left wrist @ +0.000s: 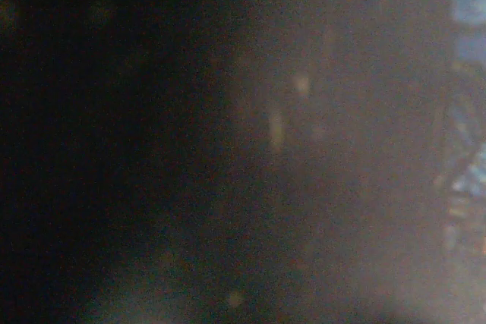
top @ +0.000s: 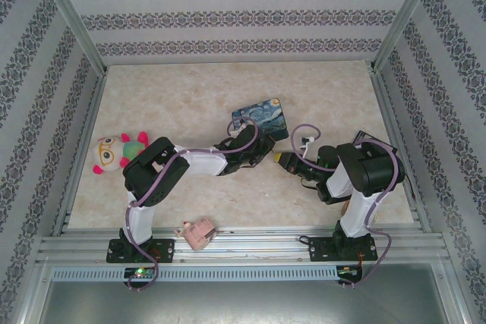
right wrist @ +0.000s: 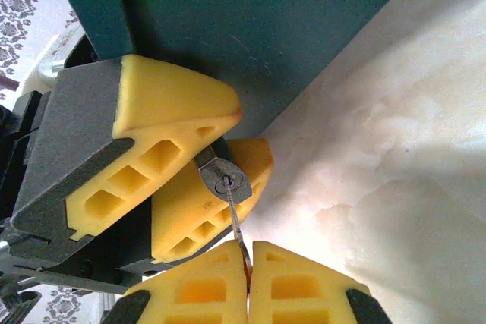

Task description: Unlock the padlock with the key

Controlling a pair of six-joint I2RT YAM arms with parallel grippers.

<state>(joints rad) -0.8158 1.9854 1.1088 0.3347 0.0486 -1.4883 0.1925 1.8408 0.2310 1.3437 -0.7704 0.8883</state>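
Robot test cell of a laboratory type. An aluminium profile frame (top: 72,17) encloses a marble-patterned worktop (top: 228,89). Wall panels (top: 228,20) carry striped ornamental wallpaper print on three sides. Two arm bases (top: 133,252) are bolted to a slotted rail (top: 243,246) at the near edge.

The blue tin (top: 258,117) stands just behind the left pincer (right wrist: 241,130) (plush toy (top: 118,153) farther left), while the far tabletop (top: 190,89) lies open.
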